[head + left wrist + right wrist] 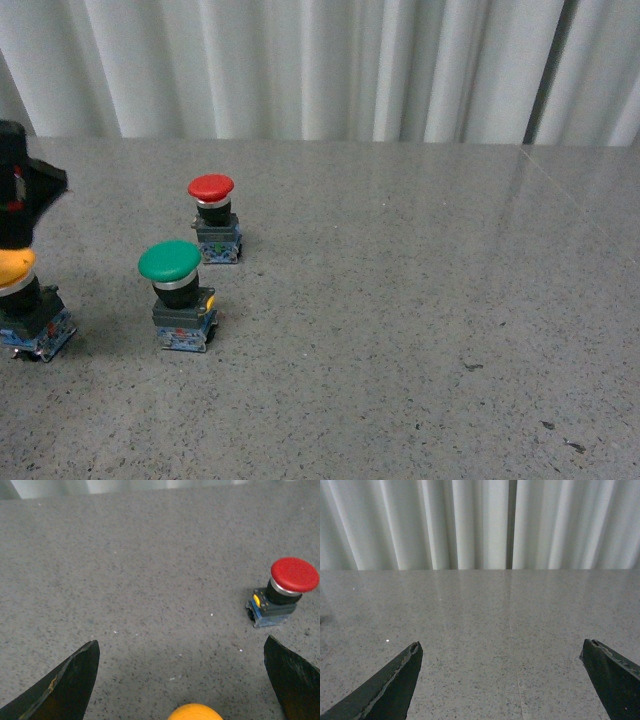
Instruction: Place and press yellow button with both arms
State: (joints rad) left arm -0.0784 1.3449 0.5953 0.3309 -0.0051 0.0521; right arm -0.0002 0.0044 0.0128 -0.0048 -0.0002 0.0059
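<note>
The yellow button (18, 266) stands upright on the grey table at the far left edge of the front view. My left gripper (20, 210) hangs right above it, open and empty. In the left wrist view the yellow cap (195, 713) shows at the frame edge, between the wide-apart fingers of the left gripper (181, 641) and not touched by them. My right gripper (501, 643) is open and empty over bare table. It is out of the front view.
A green-capped button (170, 264) stands just right of the yellow one. A red-capped button (211, 188) stands behind it and also shows in the left wrist view (294, 575). A white curtain (320, 65) hangs behind the speckled table (420, 300).
</note>
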